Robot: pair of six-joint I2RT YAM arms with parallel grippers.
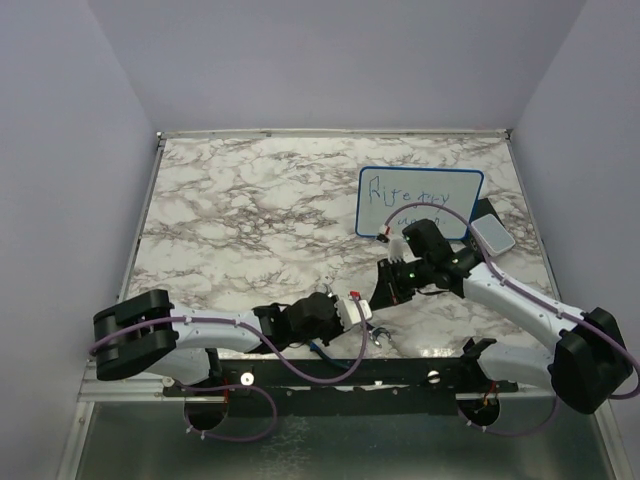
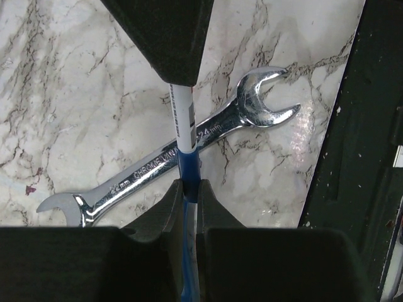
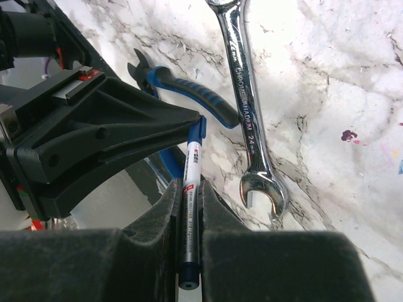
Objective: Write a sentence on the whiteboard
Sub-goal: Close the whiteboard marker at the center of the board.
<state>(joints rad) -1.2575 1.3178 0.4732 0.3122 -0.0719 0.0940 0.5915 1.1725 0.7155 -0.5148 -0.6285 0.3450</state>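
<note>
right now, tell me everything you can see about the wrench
The wrench is a bright chrome double open-ended spanner, stamped CHROME VANADIUM and 24 mm on its shank. It lies flat on the marble table, with nothing gripping it. In the left wrist view the marker, held in the jaws of both arms, crosses its shank, seemingly above it. Blue-handled pliers lie close beside it; whether they touch is unclear.

Glossy chrome wrench [image 2: 230, 121], smooth marble-look table [image 2: 94, 94]
</note>
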